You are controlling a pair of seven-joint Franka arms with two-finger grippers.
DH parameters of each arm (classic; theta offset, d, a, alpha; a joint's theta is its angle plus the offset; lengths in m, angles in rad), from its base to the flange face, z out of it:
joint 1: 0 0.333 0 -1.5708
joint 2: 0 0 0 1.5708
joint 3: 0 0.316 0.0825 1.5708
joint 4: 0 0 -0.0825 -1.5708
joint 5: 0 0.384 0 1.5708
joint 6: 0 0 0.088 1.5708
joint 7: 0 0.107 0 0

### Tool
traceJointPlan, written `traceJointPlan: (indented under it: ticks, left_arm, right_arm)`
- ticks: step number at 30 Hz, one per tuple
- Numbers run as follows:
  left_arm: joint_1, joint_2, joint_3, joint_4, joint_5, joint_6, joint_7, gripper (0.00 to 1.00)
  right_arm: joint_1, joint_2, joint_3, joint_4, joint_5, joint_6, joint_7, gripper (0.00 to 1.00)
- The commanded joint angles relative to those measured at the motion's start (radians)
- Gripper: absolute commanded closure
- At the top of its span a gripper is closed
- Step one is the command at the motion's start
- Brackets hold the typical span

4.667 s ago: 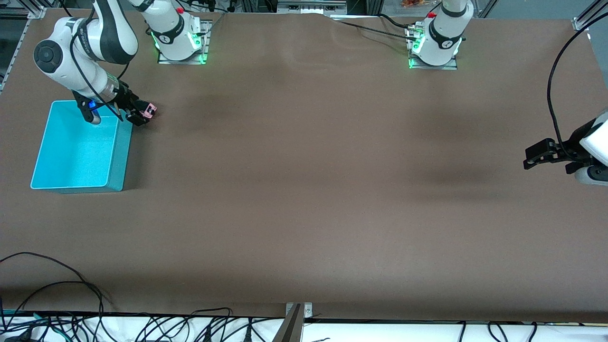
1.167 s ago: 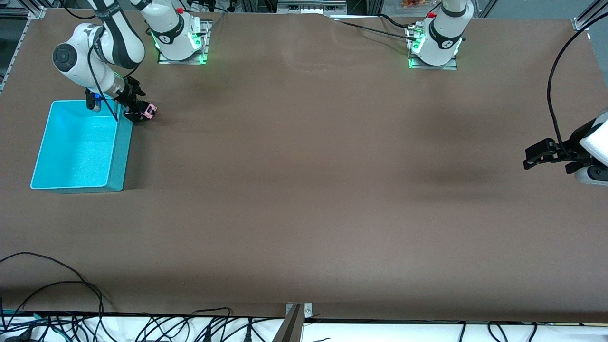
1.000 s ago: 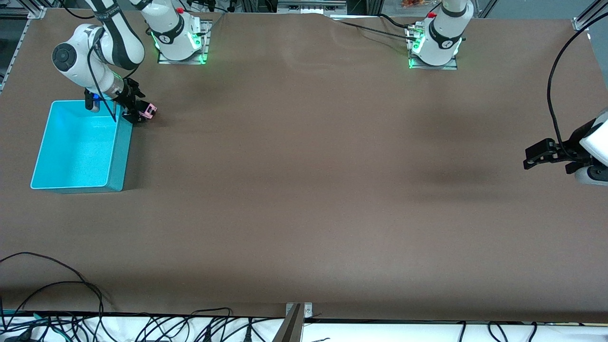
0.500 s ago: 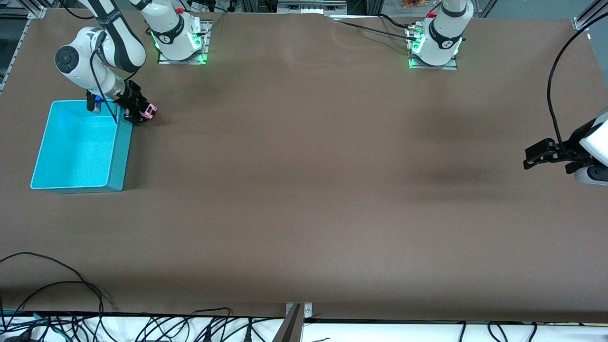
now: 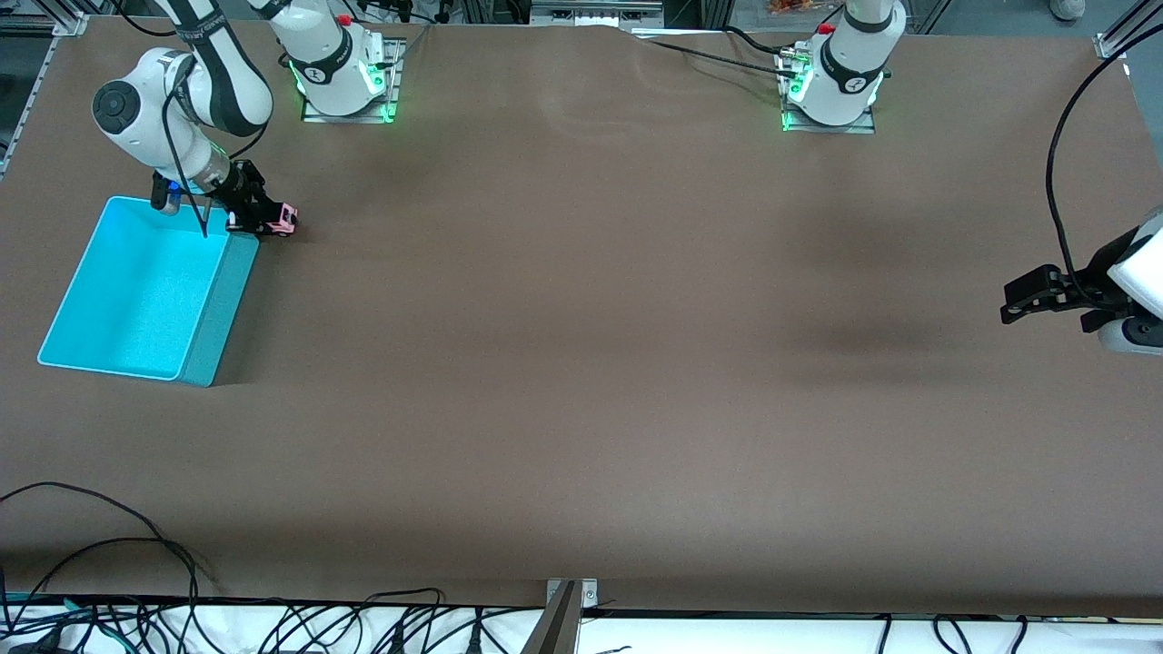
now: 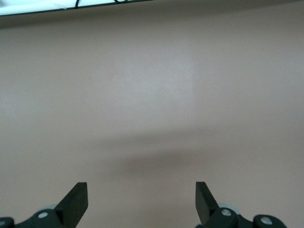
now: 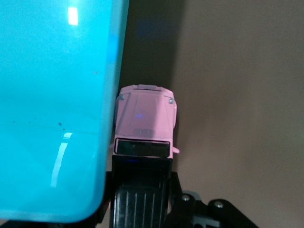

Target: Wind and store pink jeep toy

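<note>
brown table (image 5: pixel 581 363): right gripper (image 5: pixel 259 221) clamped on pink jeep toy (image 5: pixel 283 217) beside turquoise bin (image 5: pixel 204 313), lift clear of rim; left gripper (image 5: pixel 1022 300) fingers apart, waiting.

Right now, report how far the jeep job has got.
Done: the right gripper is shut on the pink jeep toy, beside the turquoise bin and outside its wall. Whether it has been wound, the pictures cannot show. In hand: that grip, low by the table. Left: the jeep must go into the bin, which has nothing in it. The left gripper waits open at its own end.
</note>
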State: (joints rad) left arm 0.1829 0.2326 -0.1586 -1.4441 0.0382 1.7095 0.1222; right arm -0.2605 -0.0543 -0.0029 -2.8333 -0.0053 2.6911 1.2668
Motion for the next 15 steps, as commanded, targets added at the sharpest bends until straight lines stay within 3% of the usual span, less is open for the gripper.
traceJointPlan:
  ticks: [1,15]
  left_arm:
    - [0.007,-0.021,-0.001,-0.022,-0.011,-0.002,0.013,0.0]
    - [0.007,-0.021,-0.001,-0.022,-0.011,-0.002,0.013,0.0]
  right_arm:
    - [0.001,-0.071,0.024,-0.017,-0.031,-0.085,0.034,1.0]
    - [0.003,-0.081,0.179,0.046,-0.028,-0.206,0.078,1.0]
